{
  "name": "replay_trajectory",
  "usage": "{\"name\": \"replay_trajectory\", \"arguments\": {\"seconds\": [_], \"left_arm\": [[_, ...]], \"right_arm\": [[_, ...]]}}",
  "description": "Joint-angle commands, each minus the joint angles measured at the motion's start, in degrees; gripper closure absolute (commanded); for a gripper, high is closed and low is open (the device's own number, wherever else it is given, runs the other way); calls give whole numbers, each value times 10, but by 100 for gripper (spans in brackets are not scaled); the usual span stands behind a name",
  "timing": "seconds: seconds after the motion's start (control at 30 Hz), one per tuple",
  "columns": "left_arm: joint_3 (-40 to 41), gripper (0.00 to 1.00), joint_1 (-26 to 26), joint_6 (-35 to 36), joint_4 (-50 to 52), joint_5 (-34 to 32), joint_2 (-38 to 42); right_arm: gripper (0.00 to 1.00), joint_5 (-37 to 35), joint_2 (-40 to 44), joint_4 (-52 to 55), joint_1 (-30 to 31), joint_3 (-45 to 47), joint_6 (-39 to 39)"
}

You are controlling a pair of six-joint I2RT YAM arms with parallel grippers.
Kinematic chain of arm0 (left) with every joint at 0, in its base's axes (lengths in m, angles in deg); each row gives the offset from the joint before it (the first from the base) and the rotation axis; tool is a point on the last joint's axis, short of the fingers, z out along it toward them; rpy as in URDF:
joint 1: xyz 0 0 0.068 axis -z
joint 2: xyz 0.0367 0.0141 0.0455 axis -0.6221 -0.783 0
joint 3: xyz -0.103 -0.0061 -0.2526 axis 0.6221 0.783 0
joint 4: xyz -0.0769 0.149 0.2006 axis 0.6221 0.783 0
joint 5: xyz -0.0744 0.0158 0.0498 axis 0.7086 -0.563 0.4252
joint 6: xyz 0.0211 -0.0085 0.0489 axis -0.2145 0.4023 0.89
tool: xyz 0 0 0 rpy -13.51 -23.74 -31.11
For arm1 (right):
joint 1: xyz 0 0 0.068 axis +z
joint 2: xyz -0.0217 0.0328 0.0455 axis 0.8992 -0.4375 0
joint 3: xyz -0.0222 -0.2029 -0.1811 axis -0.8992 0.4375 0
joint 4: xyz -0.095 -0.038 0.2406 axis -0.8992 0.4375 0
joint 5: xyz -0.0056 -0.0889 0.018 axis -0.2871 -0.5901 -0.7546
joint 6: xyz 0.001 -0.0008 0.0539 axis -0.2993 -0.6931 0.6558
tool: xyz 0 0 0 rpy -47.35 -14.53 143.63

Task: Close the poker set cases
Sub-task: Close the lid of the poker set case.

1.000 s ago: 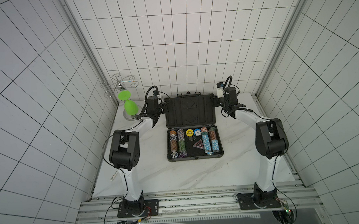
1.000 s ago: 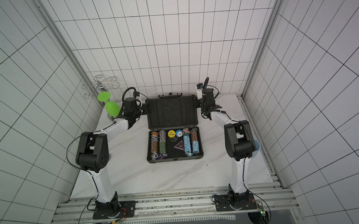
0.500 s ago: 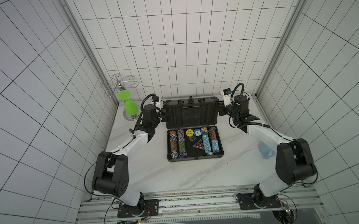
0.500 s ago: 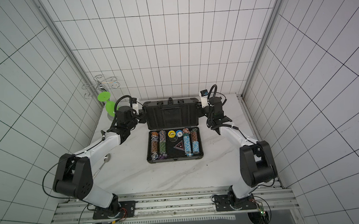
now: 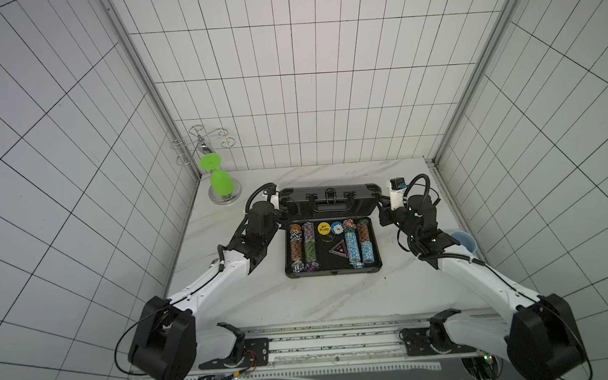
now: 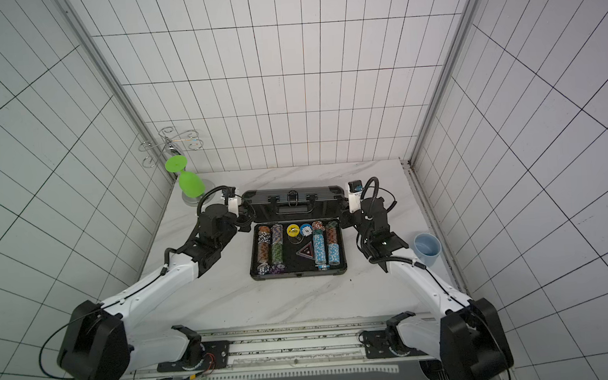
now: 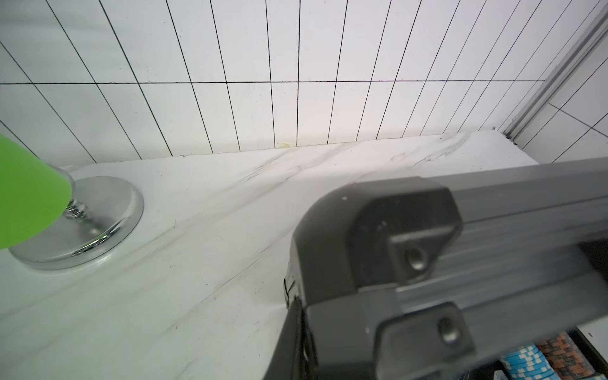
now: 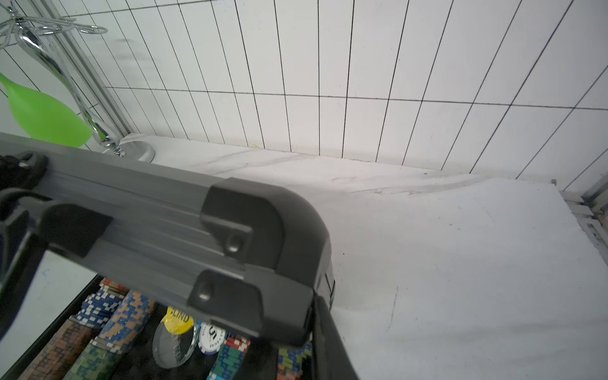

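Grey ribbed lid raised, one gripper per end
Top views: poker set case on table, left gripper and right gripper flanking lid for even swing down. Left wrist: nearly closed, pinching lid end. Right wrist: finger beside corner cap; opening unclear.

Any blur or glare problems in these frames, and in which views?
Left wrist view: case lid ribs smeared, wall tiles crisp; chrome stand base shows bright specular streaks. Right wrist view: same smear on the case lid, poker chips below it soft. Both top views: sharp, evenly lit, wall lines splayed by the wide lens, faint shadows on the table.
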Motion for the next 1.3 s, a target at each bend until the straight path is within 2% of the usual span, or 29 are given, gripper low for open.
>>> {"name": "replay_trajectory", "arguments": {"seconds": [0.0, 0.23, 0.4, 0.53, 0.6, 0.7, 0.8, 1.07, 1.27], "left_arm": [[20, 100, 36, -58, 59, 38, 3], [85, 100, 86, -89, 74, 14, 15], [126, 100, 103, -109, 79, 11, 37], [146, 100, 106, -115, 93, 9, 50], [155, 100, 107, -119, 99, 8, 58], [169, 100, 107, -124, 102, 9, 69], [179, 100, 107, -130, 101, 10, 78], [188, 100, 108, -137, 102, 7, 92], [186, 100, 108, -144, 103, 11, 84]], "right_arm": [[98, -30, 50, 48, 21, 61, 77], [98, -88, 123, 152, 56, 124, 146], [97, -85, 163, 221, 74, 150, 190], [91, -92, 181, 276, 91, 155, 219], [81, -100, 190, 294, 99, 158, 230], [49, -104, 198, 309, 104, 163, 262], [39, -117, 194, 321, 104, 165, 291], [38, -160, 260, 384, 104, 147, 346], [38, -135, 293, 422, 104, 144, 354]]}}
